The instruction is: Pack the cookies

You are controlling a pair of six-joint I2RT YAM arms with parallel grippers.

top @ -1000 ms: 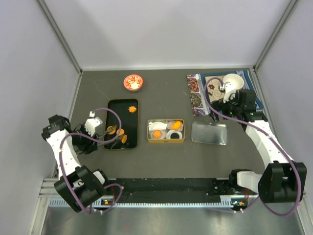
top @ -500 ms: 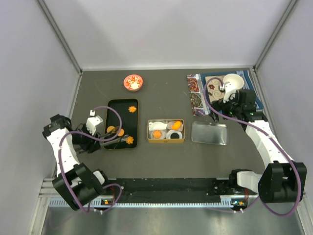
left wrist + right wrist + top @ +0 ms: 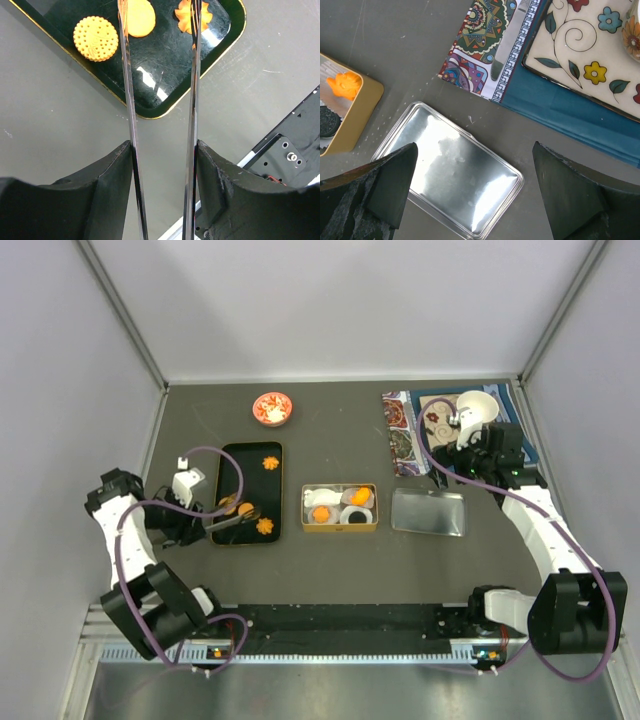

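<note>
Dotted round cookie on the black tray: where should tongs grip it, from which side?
Pinch its rim on opposite edges, from above: the dotted cookie lies flat on the black tray, so only the thin edge is grippable. Set the tongs clear of the smooth cookie beside it.

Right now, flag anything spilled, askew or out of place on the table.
Nothing stands out. The silver lid lies flat beside the open gold tin, and the loose cookies sit inside the black tray; nothing is spilled.

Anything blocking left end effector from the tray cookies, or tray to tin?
Nothing visible. The tongs in the left end effector reach over the black tray, blades crossing a round cookie and a flower cookie. Bare table between tray and gold tin.
</note>
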